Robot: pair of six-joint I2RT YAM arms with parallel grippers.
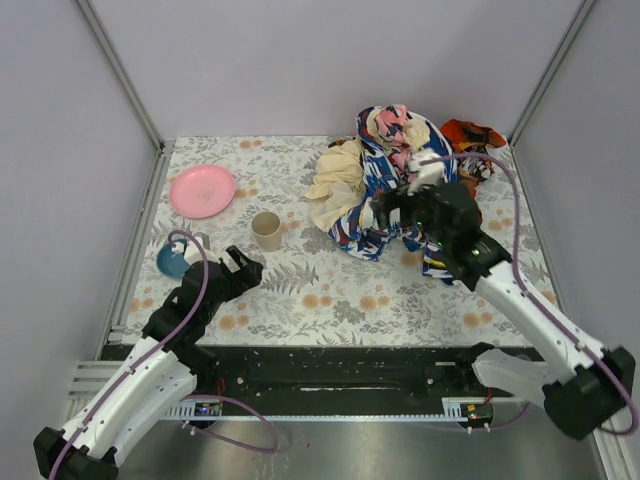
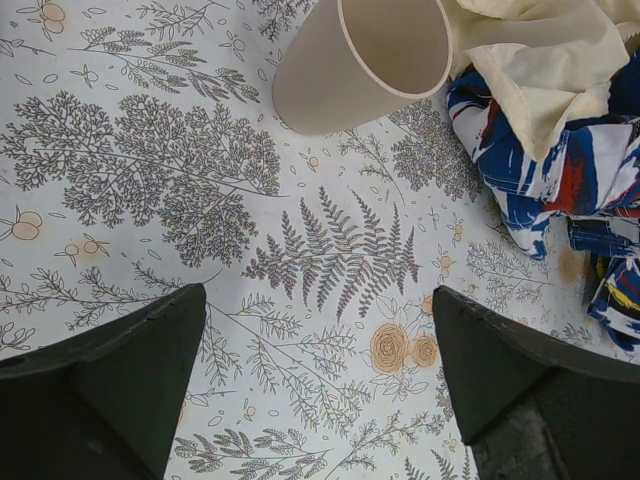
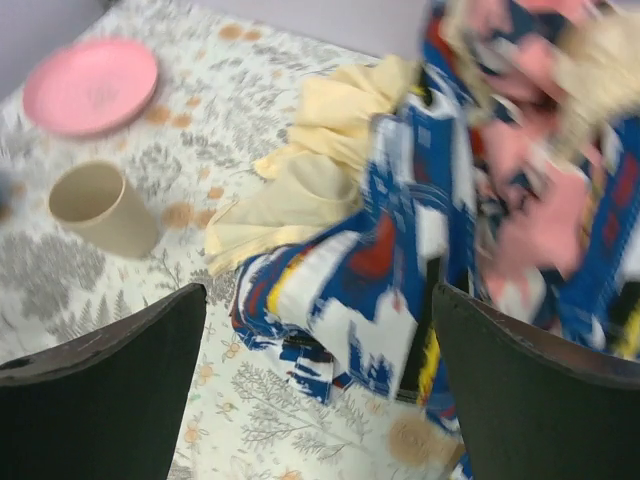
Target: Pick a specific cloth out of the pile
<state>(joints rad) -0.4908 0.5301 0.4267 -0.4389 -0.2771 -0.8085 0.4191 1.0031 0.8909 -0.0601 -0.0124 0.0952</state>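
The pile [image 1: 400,175] of mixed cloths lies at the table's far right: blue-white-red patterned, pink-and-cream, a pale cream cloth [image 1: 335,190] on its left and an orange-and-black cloth [image 1: 470,140] at the back. No plain mustard-orange cloth shows; it is hidden or out of view. My right gripper [image 1: 392,215] hovers open and empty over the pile's near-left edge; in the right wrist view [image 3: 320,380] blue patterned cloth [image 3: 400,270] lies between the jaws, blurred. My left gripper [image 1: 245,268] is open and empty above bare tablecloth [image 2: 320,380], near the tan cup.
A tan cup [image 1: 266,230] stands left of the pile, and shows in both the left wrist view [image 2: 360,55] and the right wrist view [image 3: 100,208]. A pink plate [image 1: 203,190] is at far left. A blue bowl [image 1: 173,260] sits by the left edge. Walls enclose the table.
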